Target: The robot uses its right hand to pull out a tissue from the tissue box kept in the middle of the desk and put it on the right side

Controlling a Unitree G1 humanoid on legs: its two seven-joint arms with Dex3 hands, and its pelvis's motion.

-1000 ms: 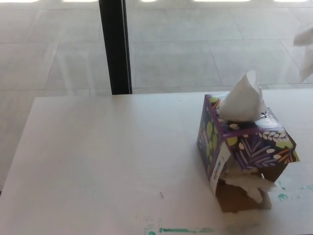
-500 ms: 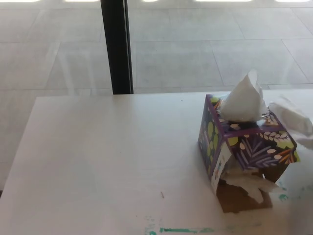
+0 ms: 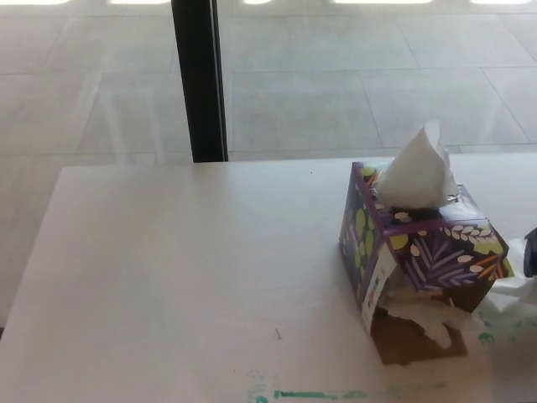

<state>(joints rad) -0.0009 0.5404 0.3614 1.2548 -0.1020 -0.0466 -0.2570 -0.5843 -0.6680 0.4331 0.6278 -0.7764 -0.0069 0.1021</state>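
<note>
While my right hand (image 3: 531,253) shows only as a dark sliver at the right edge of the head view, I cannot tell whether its fingers are spread, pressed together or pinching anything; my left hand is out of view altogether. The pulled tissue (image 3: 513,304) lies crumpled on the worktop (image 3: 185,277) at the far right of the picture, just beside the tissue box (image 3: 419,252) on its right and just below that dark sliver of my hand; whether hand and tissue touch I cannot make out, as the edge cuts them off. The box stands on the right part of the pale worktop, turned at an angle, purple with leaf patterns, and a fresh tissue (image 3: 417,172) rises upright in a white peak from the slot in its top. The near side of the box is torn open, showing brown card, and a scrap of white paper (image 3: 432,317) hangs out of the tear. Green marks (image 3: 306,394) smear the worktop along its near edge. Beyond the far edge lies a grey tiled floor (image 3: 352,84), with a black post (image 3: 200,80) rising on the left.
</note>
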